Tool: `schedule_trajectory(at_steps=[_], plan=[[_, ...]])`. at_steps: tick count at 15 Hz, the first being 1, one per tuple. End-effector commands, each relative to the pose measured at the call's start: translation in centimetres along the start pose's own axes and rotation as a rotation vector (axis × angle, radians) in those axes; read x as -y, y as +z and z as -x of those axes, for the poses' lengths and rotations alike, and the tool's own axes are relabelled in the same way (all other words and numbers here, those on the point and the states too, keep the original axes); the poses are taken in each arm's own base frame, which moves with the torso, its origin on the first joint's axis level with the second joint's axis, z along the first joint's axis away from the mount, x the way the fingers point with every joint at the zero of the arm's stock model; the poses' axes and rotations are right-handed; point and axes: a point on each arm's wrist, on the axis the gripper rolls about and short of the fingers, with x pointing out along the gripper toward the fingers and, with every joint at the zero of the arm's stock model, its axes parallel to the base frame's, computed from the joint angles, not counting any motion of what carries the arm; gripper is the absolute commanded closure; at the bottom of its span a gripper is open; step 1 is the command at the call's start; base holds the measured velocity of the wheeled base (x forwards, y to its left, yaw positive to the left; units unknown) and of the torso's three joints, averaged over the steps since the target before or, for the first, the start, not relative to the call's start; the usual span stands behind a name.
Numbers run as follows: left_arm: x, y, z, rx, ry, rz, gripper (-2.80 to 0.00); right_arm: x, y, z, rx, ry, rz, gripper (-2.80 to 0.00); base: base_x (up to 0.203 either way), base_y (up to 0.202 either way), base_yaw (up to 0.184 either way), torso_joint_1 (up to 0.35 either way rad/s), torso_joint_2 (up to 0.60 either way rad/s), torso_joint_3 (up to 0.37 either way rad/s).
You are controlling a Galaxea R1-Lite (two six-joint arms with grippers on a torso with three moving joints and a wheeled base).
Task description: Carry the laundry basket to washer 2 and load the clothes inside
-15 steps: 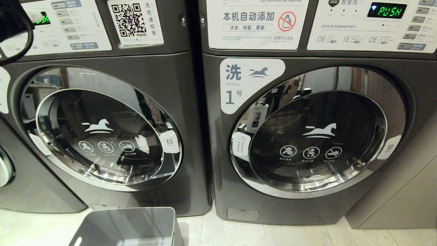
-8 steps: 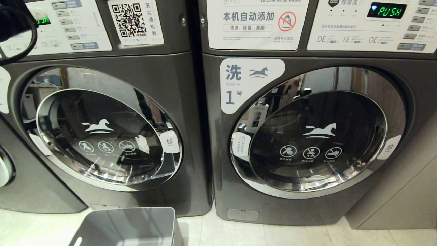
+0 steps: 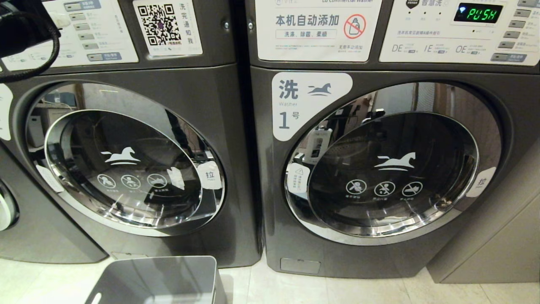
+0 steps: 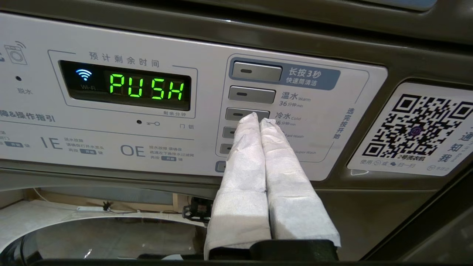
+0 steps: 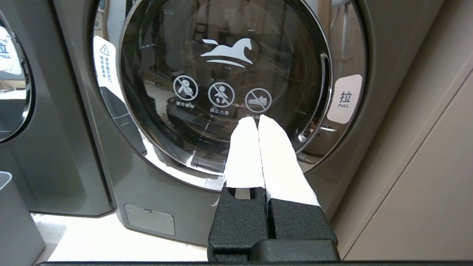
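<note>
Washer 2 (image 3: 211, 105) is the dark grey machine on the left, and its round chrome-rimmed door (image 3: 126, 169) is closed. The grey laundry basket (image 3: 160, 278) stands on the floor in front of it; only bare inner walls show. The clothes are out of view. My left gripper (image 3: 60, 19) is raised to washer 2's control panel (image 4: 147, 144). It is shut, and its white-wrapped tips (image 4: 258, 120) rest at the cold-water button (image 4: 238, 113). My right gripper (image 5: 257, 121) is shut and empty, low in front of the other washer's door.
Washer 1 (image 3: 379, 261) stands directly to the right with its door (image 5: 221, 85) closed and a pull tab (image 5: 344, 99) on the rim. Washer 2's display (image 4: 147, 87) reads PUSH. A beige cabinet (image 3: 498, 253) flanks washer 1. Pale floor tiles (image 3: 337, 291) lie in front.
In the head view my left arm has shifted slightly right across washer 2's panel and now covers the green display. The basket, the doors and the right arm have not moved.
</note>
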Motion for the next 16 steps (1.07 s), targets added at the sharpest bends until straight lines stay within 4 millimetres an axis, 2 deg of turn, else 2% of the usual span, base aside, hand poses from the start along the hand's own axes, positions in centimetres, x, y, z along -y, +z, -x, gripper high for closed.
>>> schedule_trajectory(at_steps=[1, 5, 11, 16], plan=[[-0.1, -0.4, -0.6, -0.011, 0.0, 0.003, 0.0, -0.1, -1.1, -0.1, -0.04, 0.006, -0.002, 0.0, 0.0, 0.0, 0.0, 0.0, 0.0, 0.0], [-0.3, -1.1, -1.3, -0.03, 0.004, 0.004, 0.0, -0.1, -1.1, -0.1, -0.039, 0.005, -0.002, 0.0, 0.0, 0.0, 0.0, 0.0, 0.0, 0.0], [-0.4, -0.6, -2.6, -0.004, -0.001, 0.001, 0.0, -0.1, -1.1, -0.1, -0.04, 0.006, -0.002, 0.0, 0.0, 0.0, 0.0, 0.0, 0.0, 0.0], [-0.6, -1.2, -3.2, -0.019, 0.002, 0.001, 0.0, -0.1, -1.1, -0.1, -0.04, 0.006, -0.002, 0.0, 0.0, 0.0, 0.0, 0.0, 0.0, 0.0]])
